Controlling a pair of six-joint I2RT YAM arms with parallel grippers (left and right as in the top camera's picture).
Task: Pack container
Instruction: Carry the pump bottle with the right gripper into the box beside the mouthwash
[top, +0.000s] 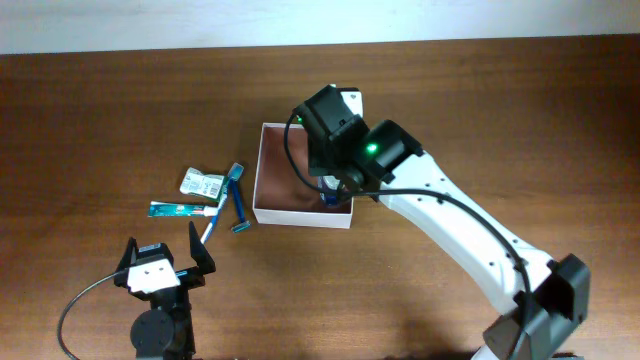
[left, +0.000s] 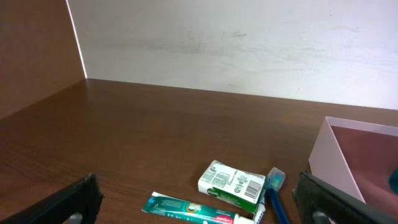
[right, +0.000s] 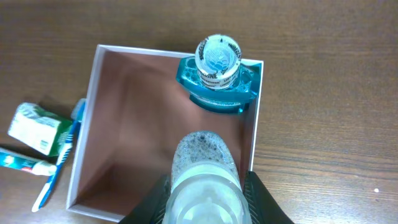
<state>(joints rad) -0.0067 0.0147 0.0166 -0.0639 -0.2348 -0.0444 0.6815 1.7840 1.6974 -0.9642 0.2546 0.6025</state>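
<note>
Right gripper (right: 205, 205), bottle (right: 204, 163) beside container (right: 84, 124) wall

Near bottle (right: 204, 177) — blurred, bottom cut off.

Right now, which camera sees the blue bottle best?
The right wrist view: the blue bottle stands in plain sight, cap up. Overhead, the arm hides nearly all of it; the left wrist catches only a sliver.

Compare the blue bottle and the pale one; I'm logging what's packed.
The blue bottle stands in a corner of the container; the pale bottle is clamped in the right gripper. The blue bottle has a white printed cap; the pale bottle's end looks grey and speckled. Both have rounded tops.
</note>
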